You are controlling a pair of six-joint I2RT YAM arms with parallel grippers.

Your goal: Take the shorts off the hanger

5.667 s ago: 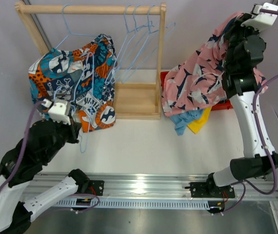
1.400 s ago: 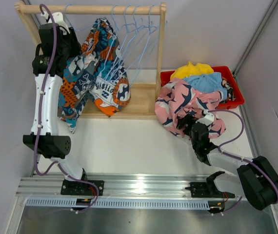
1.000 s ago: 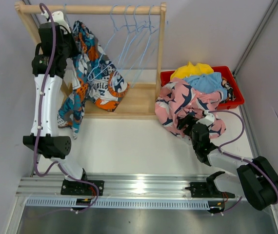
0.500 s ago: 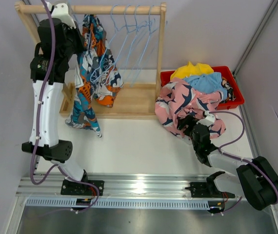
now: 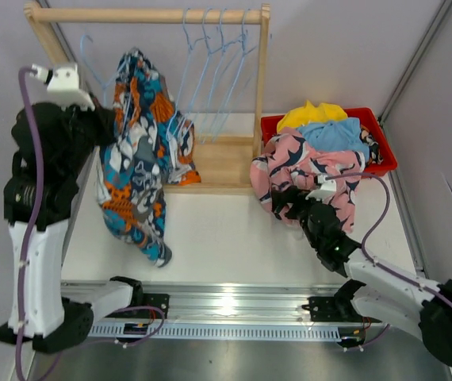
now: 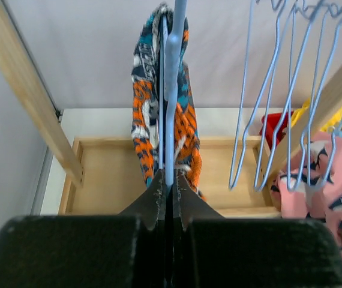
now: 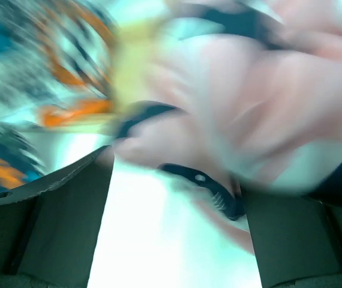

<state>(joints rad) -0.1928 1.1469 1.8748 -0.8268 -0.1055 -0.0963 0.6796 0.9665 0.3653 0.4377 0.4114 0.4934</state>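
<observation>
left wrist view has the left gripper (image 6: 168, 180) pinched shut on a thin light blue wire hanger (image 6: 174, 60), with the teal-orange-white patchwork fabric shorts (image 6: 141, 114) hanging from it. the right gripper (image 7: 177, 174) gapes wide, just beside the soft pink shorts with dark marks (image 7: 249, 78).

Wooden clothes rack (image 5: 263, 79) at the far edge of the white table (image 5: 226, 230), red bin (image 5: 383, 152) beside it, metal rail (image 5: 234, 300) nearest.
</observation>
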